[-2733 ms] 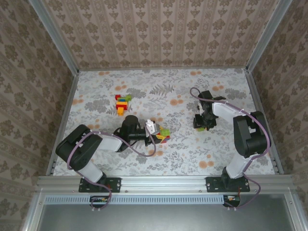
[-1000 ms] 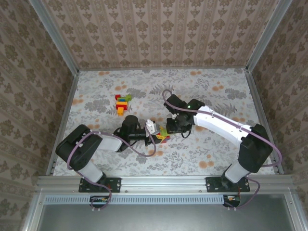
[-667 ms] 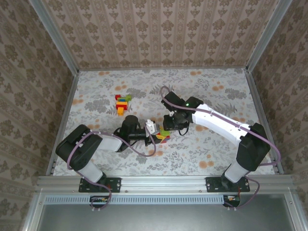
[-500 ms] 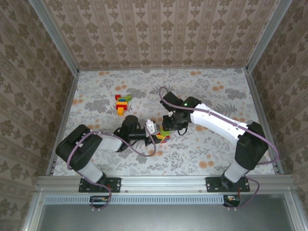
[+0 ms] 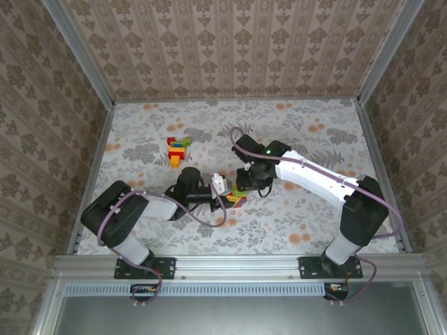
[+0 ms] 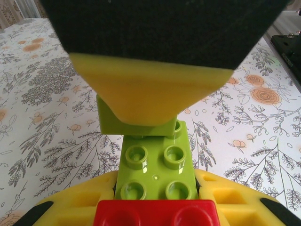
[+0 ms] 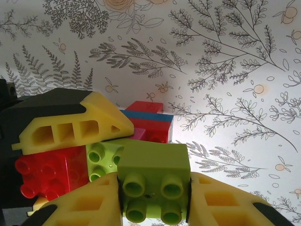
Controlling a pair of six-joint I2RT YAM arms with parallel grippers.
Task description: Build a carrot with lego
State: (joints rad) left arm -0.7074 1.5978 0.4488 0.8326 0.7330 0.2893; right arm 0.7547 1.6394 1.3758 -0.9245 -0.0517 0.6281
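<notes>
At the far left of the tabletop (image 5: 293,223) you have a small heap of loose bricks (image 5: 177,150), red, yellow, green and blue, lying well apart from both arms.

Toward the middle, your left fingers (image 6: 75,205) are pinching a brick stack (image 5: 238,197) just above the flowered surface. In the left wrist view the yellow pads close on either side of it, with a red brick (image 6: 155,213) nearest the camera and a studded lime brick (image 6: 157,169) reaching out beyond it, its studs facing up. From the right wrist camera you can see one of those yellow pads lying over the red brick, with a red and blue piece (image 7: 148,120) behind it and a sliver of magenta between.

Just to the right, your right fingers (image 7: 221,202) are pinching a green brick (image 7: 153,181), studs toward its own camera, gripped by its two sides. That green brick sits right at the far end of the lime brick, and the two look to be touching. You cannot tell whether it is fully pressed on.
</notes>
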